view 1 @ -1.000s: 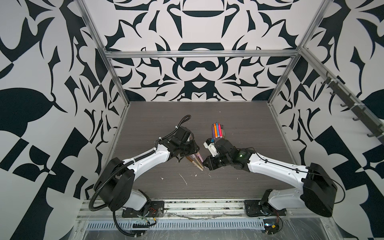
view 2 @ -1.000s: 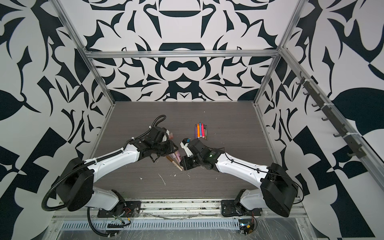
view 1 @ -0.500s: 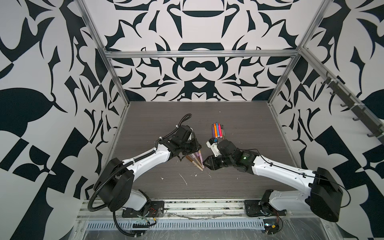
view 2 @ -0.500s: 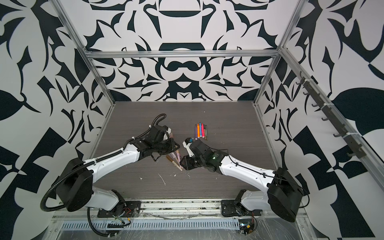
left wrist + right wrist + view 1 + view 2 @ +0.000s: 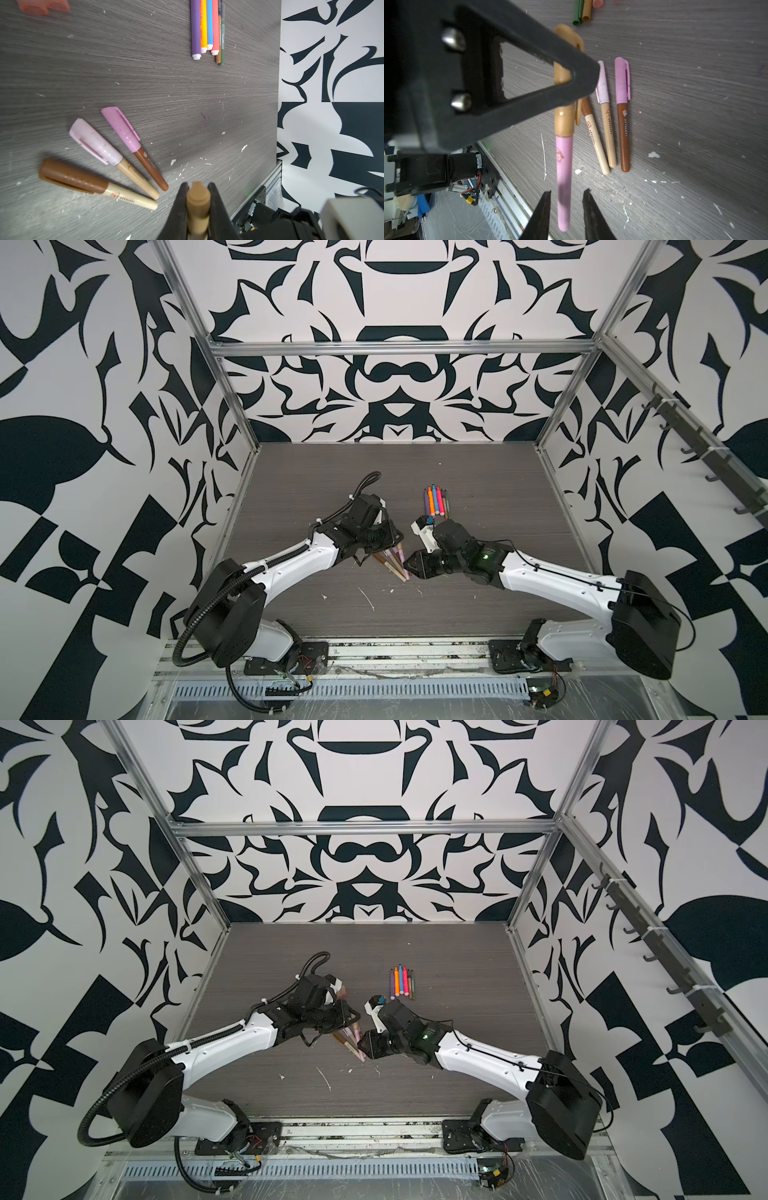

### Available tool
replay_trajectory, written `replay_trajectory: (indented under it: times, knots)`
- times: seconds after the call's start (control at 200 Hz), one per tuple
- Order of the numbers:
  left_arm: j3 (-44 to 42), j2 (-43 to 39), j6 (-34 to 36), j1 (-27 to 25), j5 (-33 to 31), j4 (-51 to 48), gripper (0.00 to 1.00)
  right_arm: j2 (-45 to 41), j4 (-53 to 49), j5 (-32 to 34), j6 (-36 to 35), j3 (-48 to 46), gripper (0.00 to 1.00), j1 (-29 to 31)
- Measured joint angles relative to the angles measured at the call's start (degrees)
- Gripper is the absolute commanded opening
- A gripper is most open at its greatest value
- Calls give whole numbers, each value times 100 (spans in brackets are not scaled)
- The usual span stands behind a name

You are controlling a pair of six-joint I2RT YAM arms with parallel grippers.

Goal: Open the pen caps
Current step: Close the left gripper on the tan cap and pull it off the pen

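Observation:
My left gripper (image 5: 197, 184) is shut on the tan cap (image 5: 197, 199) of a pen held above the table. In the right wrist view the tan cap (image 5: 564, 118) sits between the left gripper's black fingers (image 5: 571, 83). The pen's pink body (image 5: 563, 166) reaches out between the jaws of my right gripper (image 5: 567, 191). Those jaws are open, with a gap on each side of the body. Three capped pens lie fanned on the table: brown cap (image 5: 72, 176), pale pink cap (image 5: 95, 143), lilac-pink cap (image 5: 122, 128). In both top views the grippers (image 5: 390, 545) (image 5: 365, 1046) meet mid-table over these pens (image 5: 392, 568).
A tight row of uncapped pens (image 5: 434, 502) (image 5: 401, 982) (image 5: 205, 27) lies farther back. Loose caps lie about: pinkish ones (image 5: 41, 5), an olive one (image 5: 577, 12) and a tan one (image 5: 587, 10). White flecks (image 5: 368, 597) dot the dark table. The front rail (image 5: 508, 187) is close.
The right gripper has shifted slightly left, to just in front of the left gripper, with its jaws apart round the pink body. The left arm has hardly moved.

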Motion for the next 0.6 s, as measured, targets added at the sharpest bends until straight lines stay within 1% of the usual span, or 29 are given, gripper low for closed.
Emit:
replay_trajectory:
  times: [0.085, 0.245, 0.315, 0.425, 0.6]
  knots:
    - [-81, -31, -52, 17, 48, 103, 0, 122, 57, -22, 37, -4, 26, 0]
    - [-168, -87, -79, 85, 57, 175, 0, 273, 249, -120, 107, -13, 12, 4]
    - [-170, -98, -74, 125, 70, 166, 0, 284, 356, -151, 116, -39, 9, 9]
    - [-175, -107, -72, 227, 162, 157, 0, 275, 544, -157, 109, -118, 0, 7]
    - [-256, -125, -96, 503, 560, 173, 0, 205, 1012, -192, 138, -369, 0, 9]
